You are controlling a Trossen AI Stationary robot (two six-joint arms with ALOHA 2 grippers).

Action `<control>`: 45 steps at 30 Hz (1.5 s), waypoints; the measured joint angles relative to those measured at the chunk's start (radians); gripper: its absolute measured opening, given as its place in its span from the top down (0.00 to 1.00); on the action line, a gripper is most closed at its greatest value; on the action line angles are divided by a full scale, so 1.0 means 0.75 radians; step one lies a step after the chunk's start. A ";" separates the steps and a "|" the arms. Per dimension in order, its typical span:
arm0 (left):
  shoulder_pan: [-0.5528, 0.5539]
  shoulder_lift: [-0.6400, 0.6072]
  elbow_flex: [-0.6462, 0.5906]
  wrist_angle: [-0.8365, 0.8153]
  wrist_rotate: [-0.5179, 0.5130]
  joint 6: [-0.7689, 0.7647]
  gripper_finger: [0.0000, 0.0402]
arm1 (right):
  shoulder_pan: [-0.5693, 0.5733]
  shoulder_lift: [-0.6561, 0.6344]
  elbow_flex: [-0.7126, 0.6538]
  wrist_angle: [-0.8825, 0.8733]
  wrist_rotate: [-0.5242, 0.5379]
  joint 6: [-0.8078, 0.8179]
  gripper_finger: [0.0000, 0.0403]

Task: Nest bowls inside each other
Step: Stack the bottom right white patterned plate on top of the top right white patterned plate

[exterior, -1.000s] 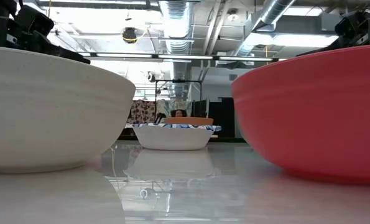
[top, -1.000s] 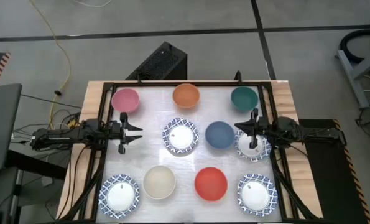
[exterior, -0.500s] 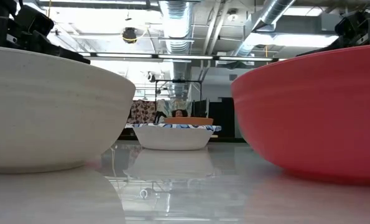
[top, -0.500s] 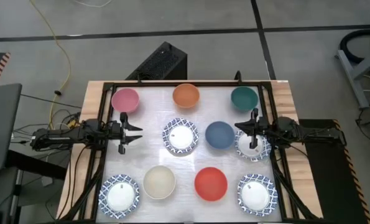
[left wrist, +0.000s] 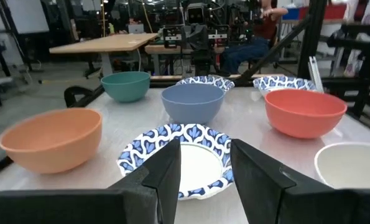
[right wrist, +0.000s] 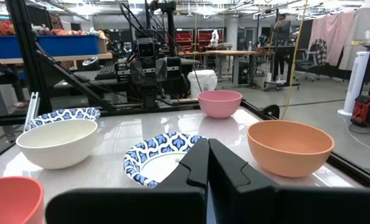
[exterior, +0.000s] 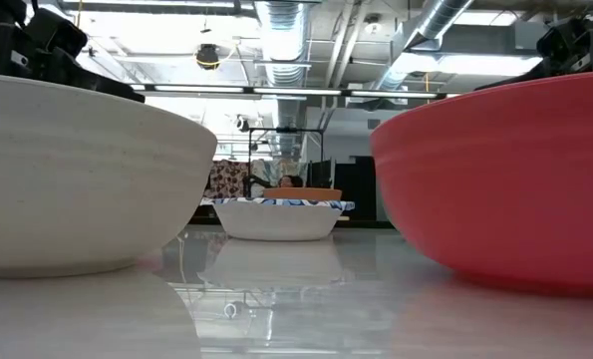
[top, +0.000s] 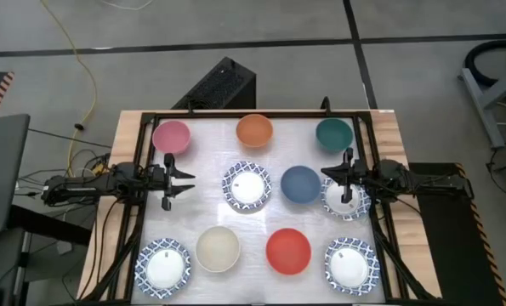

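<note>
Several small bowls stand apart, upright on their bases, on the white table (top: 201, 153). Along the far side are a pink bowl (top: 171, 136), an orange bowl (top: 254, 130) and a green bowl (top: 333, 134). In the middle are a blue-patterned white bowl (top: 247, 187), a blue bowl (top: 301, 184) and another patterned bowl (top: 348, 202). Along the near side are a cream bowl (top: 218, 248) and a red bowl (top: 287, 251) between two patterned ones. My left gripper (top: 187, 183) stands open at the left edge, level, facing the middle patterned bowl (left wrist: 185, 155). My right gripper (top: 326, 176) hovers shut over the right patterned bowl.
A black frame (top: 253, 114) runs around the table on its far, left and right sides. A black box (top: 218, 85) stands on the floor beyond the far edge. In the low view the cream bowl (exterior: 77, 179) and the red bowl (exterior: 505, 179) fill the foreground.
</note>
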 joint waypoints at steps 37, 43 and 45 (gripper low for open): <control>0.000 0.012 0.273 -0.104 -0.088 -0.334 0.39 | 0.003 0.084 0.241 0.229 -0.002 0.165 0.88; 0.000 0.042 0.441 -0.348 -0.094 -0.346 0.38 | 0.003 0.248 0.492 -0.150 0.037 0.230 0.73; 0.000 0.060 0.476 -0.385 -0.094 -0.346 0.38 | 0.005 0.332 0.572 -0.307 0.014 0.329 0.68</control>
